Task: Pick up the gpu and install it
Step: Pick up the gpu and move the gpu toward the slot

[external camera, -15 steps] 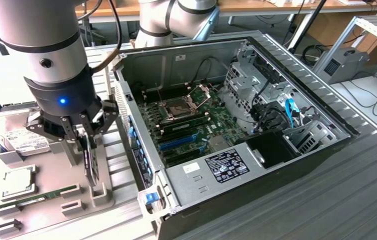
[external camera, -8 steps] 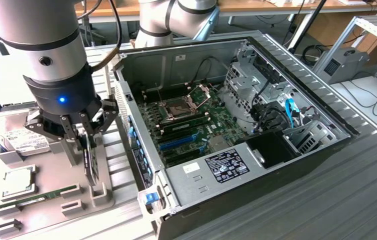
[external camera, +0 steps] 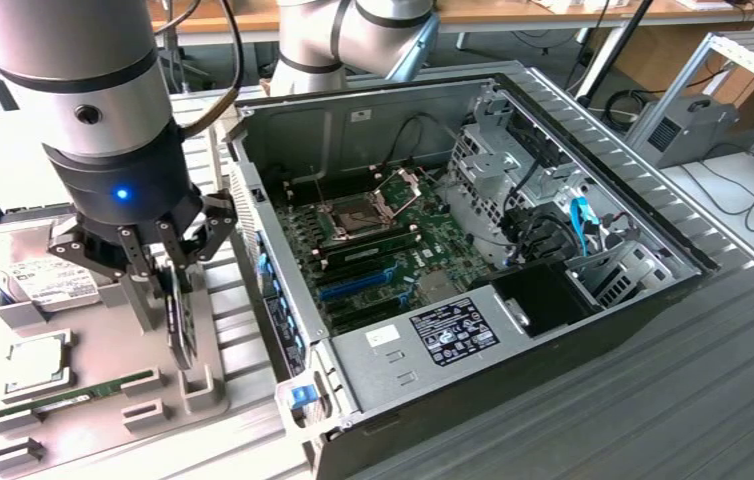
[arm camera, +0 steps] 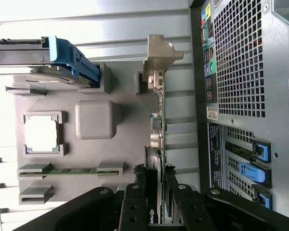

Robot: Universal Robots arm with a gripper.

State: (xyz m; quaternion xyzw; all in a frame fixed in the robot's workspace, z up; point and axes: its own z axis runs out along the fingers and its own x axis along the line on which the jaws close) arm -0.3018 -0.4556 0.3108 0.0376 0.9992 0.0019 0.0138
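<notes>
Pincer (external camera: 172, 300) clamped narrow on upright gpu (external camera: 186, 345) just above grey parts tray (external camera: 110, 345); ribbed metal bench (external camera: 591, 410), open PC case (external camera: 617, 170) beside, wooden desks (external camera: 551, 12) behind.

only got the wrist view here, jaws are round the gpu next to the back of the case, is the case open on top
Observer: Yes. The case lies on its side with its open side up, and the motherboard is exposed.
Operator: any card in the slots already
Observer: No. The blue slots on the motherboard have no card standing in them.
Operator: is the gpu off the tray
Observer: Yes. The jaws are shut on the gpu, and its lower end hangs clear above the tray.
</notes>
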